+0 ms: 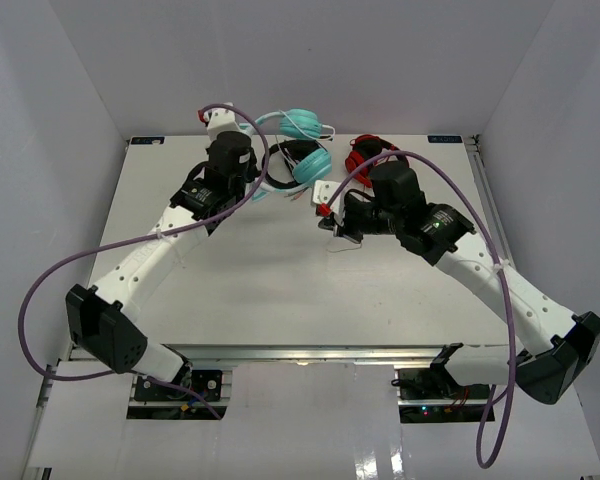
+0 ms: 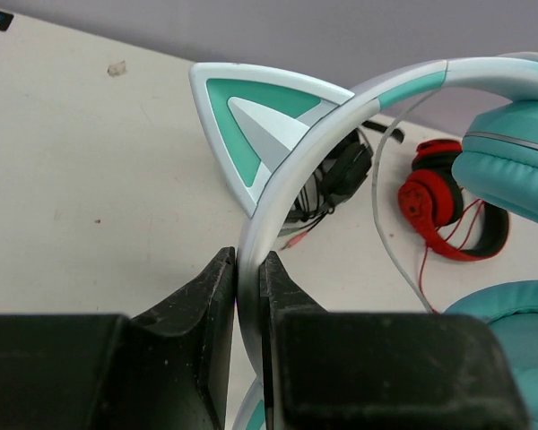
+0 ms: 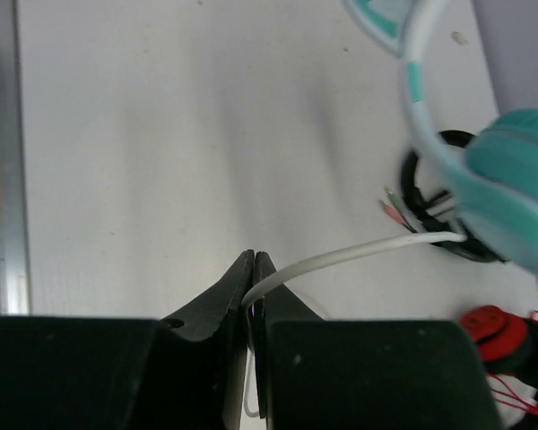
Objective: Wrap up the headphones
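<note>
A: How are the jaws of the left gripper (image 2: 248,269) seen?

B: They are closed narrowly on the whitish headband (image 2: 282,193) of the teal headphones (image 2: 520,161). The band is pinched between them and is arched up and away to the right, with a cat ear (image 2: 251,125) carried just above the jaws.

A: And the right gripper (image 3: 253,269)?

B: Its jaws are pressed almost together on the thin white cable (image 3: 359,251). The cable is led out from between the tips, rightward and up to a teal ear cup (image 3: 511,170).

A: What else is seen near the jaws?

B: Beyond the left jaws, behind the headband, black headphones (image 2: 341,170) are laid on the table (image 2: 90,179). Red headphones (image 2: 439,206) are found farther right.

A: Are the teal headphones lifted off the table?

B: From overhead they are seen at the far edge, between the two grippers. Whether the table is touched cannot be told.
</note>
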You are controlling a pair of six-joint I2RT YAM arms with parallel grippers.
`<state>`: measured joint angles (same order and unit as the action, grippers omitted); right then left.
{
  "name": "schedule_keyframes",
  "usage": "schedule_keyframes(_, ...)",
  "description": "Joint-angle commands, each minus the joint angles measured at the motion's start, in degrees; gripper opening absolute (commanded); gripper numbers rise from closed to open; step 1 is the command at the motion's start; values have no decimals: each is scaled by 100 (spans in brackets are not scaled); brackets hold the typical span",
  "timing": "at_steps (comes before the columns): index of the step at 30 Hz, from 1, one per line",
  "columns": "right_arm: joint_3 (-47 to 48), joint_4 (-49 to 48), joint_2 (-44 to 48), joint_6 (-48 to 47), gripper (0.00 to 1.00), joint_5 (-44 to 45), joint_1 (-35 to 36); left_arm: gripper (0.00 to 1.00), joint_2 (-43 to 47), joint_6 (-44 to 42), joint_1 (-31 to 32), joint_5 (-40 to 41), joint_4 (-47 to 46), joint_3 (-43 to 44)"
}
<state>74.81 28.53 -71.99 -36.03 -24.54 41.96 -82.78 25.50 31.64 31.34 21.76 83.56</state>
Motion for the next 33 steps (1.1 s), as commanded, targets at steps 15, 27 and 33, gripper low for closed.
schedule_keyframes(15, 98, 1431, -138, -1965, 8, 2066, 621, 0, -543, 160, -9, -501, -542, 87)
schedule_keyframes(27, 759, 875, -429, -2422, 8, 3494, 498, 0, -1126, -118, 49, -1664, -711, -890)
schedule_keyframes(33, 278, 459, -365, -2724, 8, 4040, 447, 0, -1080, -549, 170, -2390, -955, -1236)
